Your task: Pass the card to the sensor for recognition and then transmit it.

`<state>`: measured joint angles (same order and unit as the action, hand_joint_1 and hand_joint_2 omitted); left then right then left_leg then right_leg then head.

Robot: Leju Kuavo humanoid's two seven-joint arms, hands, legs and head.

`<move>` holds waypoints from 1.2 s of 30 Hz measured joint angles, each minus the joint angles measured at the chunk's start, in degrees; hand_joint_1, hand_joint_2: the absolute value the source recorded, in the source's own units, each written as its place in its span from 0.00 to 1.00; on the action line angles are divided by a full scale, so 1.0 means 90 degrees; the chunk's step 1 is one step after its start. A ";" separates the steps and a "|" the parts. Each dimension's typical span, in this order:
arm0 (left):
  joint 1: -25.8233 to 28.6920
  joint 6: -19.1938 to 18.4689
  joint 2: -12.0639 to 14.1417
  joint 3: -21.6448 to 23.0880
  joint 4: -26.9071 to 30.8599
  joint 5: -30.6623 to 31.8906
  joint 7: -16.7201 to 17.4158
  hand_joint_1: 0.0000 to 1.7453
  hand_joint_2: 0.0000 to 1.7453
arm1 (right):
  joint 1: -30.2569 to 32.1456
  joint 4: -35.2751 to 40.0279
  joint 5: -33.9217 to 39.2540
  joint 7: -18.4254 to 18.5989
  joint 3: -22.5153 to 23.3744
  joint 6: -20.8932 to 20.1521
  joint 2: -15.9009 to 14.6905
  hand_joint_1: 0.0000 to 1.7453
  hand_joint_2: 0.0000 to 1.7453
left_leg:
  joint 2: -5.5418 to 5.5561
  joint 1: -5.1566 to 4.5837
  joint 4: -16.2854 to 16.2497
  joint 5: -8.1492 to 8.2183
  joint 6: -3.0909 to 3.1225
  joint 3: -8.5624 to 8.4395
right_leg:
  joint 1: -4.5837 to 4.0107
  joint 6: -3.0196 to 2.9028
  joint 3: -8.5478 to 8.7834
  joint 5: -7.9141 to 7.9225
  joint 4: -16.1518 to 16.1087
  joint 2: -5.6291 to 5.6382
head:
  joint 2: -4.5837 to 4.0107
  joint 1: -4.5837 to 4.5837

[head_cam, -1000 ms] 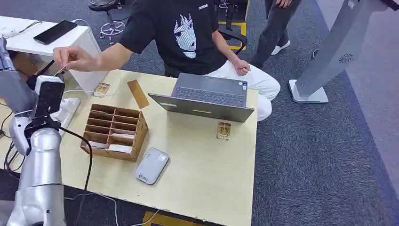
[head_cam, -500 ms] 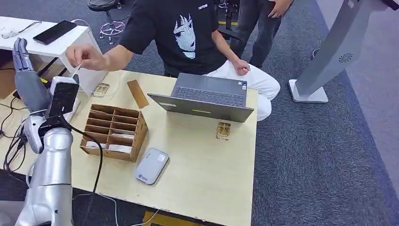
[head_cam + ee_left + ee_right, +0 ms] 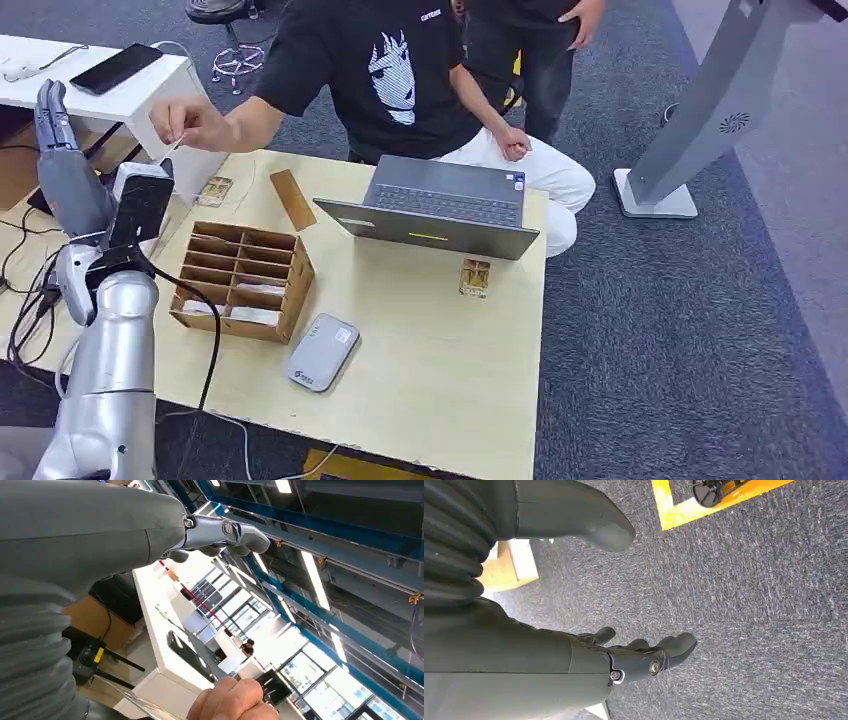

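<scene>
A light wooden table stands on grey-blue carpet, with a person in a black printed T-shirt seated at its far side behind an open grey laptop. The robot's left hand is raised at the table's left end, its dark fingers straight, apart and holding nothing. Just beyond those fingers, the person's outstretched hand pinches the thin pale card; the left wrist view shows that hand close by, and the card and the robot's fingers are not touching. The small grey rounded card reader, which I take to be the sensor, lies on the near side of the hand, past the brown wooden compartment box. The right hand hangs over the carpet, fingers open and extended with nothing in them. The likely trouble is the handover: the card is thin and held edge-on, so if the fingers close off-centre or the person lets go early, it could slip and drop onto the table or floor. A shallow pinch could also let the card tilt, and a sweep towards the reader could clip the box's rim or the black cable trailing from the wrist.
</scene>
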<state>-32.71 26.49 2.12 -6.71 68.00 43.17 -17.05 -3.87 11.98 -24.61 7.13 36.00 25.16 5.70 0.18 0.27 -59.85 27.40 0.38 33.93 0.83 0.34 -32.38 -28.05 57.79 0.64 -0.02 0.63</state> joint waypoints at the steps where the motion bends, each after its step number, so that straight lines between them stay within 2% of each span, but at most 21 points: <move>1: 0.0000 0.0000 0.0000 0.0000 0.0000 0.0000 0.0000 0.00 1.00 | 0.0000 -0.0002 0.0000 0.0000 0.0000 0.0000 0.0000 0.00 1.00 | 0.0000 0.0000 0.0000 0.0000 0.0000 0.0000 | 0.0000 0.0000 0.0000 0.0000 0.0000 0.0000 | 0.0000 0.0000; 21: 0.0000 0.0000 0.0000 0.0002 0.0000 0.0000 0.0000 0.00 1.00 | 0.0000 -0.0019 0.0000 0.0000 0.0000 0.0000 0.0000 0.00 1.00 | 0.0001 0.0000 0.0000 0.0000 0.0000 0.0001 | 0.0000 0.0000 0.0000 0.0000 0.0000 0.0000 | 0.0000 0.0000; 22: 0.0000 0.0000 0.0000 0.0002 0.0000 0.0000 0.0000 1.00 1.00 | 0.0000 -0.0019 0.0000 0.0000 0.0000 0.0000 0.0000 0.00 1.00 | 0.0001 0.0000 0.0000 0.0000 0.0000 0.0001 | 0.0000 0.0000 0.0000 0.0000 0.0000 0.0000 | 0.0000 0.0000; 24: 0.0001 -0.0034 0.0000 0.0002 0.0000 0.0000 0.0000 1.00 1.00 | 0.0000 -0.0019 -0.0010 0.0000 0.0000 0.0000 0.0000 0.00 1.00 | 0.0001 0.0000 0.0000 0.0000 0.0000 0.0001 | 0.0000 0.0000 0.0000 0.0000 0.0000 0.0000 | 0.0000 0.0000; 27: 0.0085 -0.0468 -0.0029 0.0150 0.0000 0.0058 0.0007 1.00 1.00 | 0.0008 -0.0020 -0.0223 -0.0073 -0.0094 -0.0007 0.0000 0.00 1.00 | 0.0002 -0.0001 0.0000 0.0000 0.0000 0.0002 | 0.0001 0.0000 0.0001 0.0000 0.0000 -0.0002 | -0.0002 0.0002; 36: 0.0238 -0.0486 -0.0104 0.0389 0.0005 0.0097 0.0019 1.00 1.00 | 0.0026 -0.0022 -0.0274 -0.0087 -0.0172 -0.0017 0.0000 0.00 1.00 | 0.0002 -0.0001 0.0000 0.0000 0.0000 0.0006 | 0.0001 0.0001 -0.0001 0.0000 0.0000 -0.0001 | 0.0000 0.0000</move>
<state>-30.56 22.12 1.18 -3.21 68.04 44.04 -16.87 -3.64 11.78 -27.08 6.34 34.45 25.00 5.70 0.20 0.27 -59.85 27.41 0.38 33.99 0.84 0.34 -32.39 -28.05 57.79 0.62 -0.02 0.63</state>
